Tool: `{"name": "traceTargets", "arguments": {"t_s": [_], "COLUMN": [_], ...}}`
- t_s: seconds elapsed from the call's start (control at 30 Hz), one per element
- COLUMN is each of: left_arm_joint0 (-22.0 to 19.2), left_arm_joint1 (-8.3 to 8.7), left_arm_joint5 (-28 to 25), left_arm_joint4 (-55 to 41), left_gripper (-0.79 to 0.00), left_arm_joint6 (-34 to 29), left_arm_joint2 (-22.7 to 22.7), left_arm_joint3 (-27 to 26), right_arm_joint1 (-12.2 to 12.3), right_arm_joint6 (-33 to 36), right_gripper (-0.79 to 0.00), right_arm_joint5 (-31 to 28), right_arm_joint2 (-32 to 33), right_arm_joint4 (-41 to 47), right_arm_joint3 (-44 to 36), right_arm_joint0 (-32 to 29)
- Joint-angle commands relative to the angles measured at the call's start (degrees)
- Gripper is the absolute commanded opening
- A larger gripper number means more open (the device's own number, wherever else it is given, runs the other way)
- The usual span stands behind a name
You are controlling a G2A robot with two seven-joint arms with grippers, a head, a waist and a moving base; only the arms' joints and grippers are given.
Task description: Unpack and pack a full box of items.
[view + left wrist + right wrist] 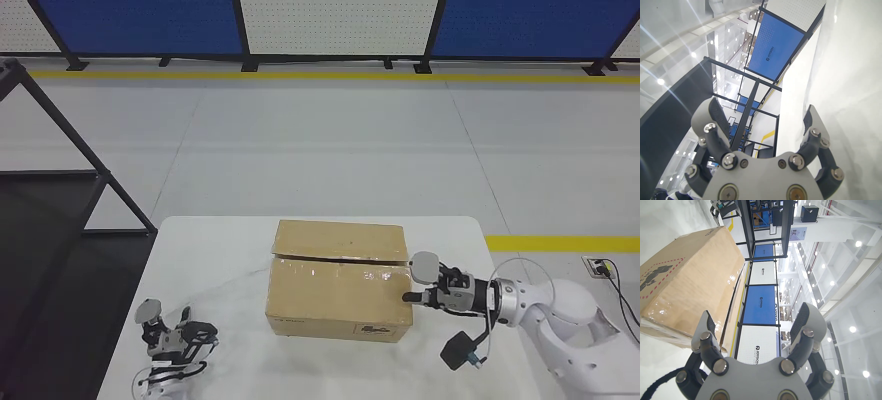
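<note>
**Right claw open at the box's right end, left claw idle**

Top view: the cardboard box (340, 295) sits in the middle of the white table (220, 260). Its far flap (340, 240) looks partly lifted, while the near flap lies flat. The right claw (416, 281) is at the box's right end, level with the top edge, with its fingers spread. The left claw (167, 318) is well apart from the box, at the table's near left corner.

Left wrist view: the left claw (762, 108) is wide open and holds nothing.

Right wrist view: the right claw (756, 313) is open and empty, with one finger just beside the corner of the box (691, 279). Glossy tape (730, 279) runs beside a dark slit along the top.

The box is stiff cardboard and, being full, is probably heavy. The tape looks slick. The firm side walls are the best hold; the flaps will bend, so lifting by them is unwise.
</note>
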Motion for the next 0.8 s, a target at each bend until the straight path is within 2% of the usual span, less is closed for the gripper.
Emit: {"name": "traceTargets", "arguments": {"t_s": [0.0,0.4,0.5,0.63,0.77], "left_arm_joint0": [0.6,-0.7,-0.6,-1.4,-1.0], "left_arm_joint1": [0.04,0.18,0.19,0.03,-0.05], "left_arm_joint5": [0.0,0.1,-0.4,-3.8,-3.6], "left_arm_joint4": [0.2,1.9,3.1,1.1,0.7], "left_gripper": [0.000,0.000,0.000,0.000,0.000], "left_arm_joint6": [-0.4,-0.2,-0.4,0.3,1.8], "left_arm_joint2": [-0.9,-5.4,-6.0,-6.2,-6.5], "left_arm_joint3": [-0.4,-2.0,-1.0,0.8,1.6], "right_arm_joint1": [0.0,0.4,0.7,1.0,1.2], "right_arm_joint6": [0.0,-1.0,-1.0,-0.8,-0.6], "right_gripper": [0.000,0.000,0.000,0.000,0.000], "right_arm_joint5": [0.1,0.2,0.3,0.1,-0.3], "right_arm_joint2": [0.0,1.0,1.9,2.7,3.2], "right_arm_joint4": [-0.1,-0.7,-0.7,-0.7,-0.9], "right_arm_joint3": [0.0,0.2,-0.2,-1.0,-1.6], "right_arm_joint0": [0.1,-0.3,-1.3,-2.3,-2.9]}}
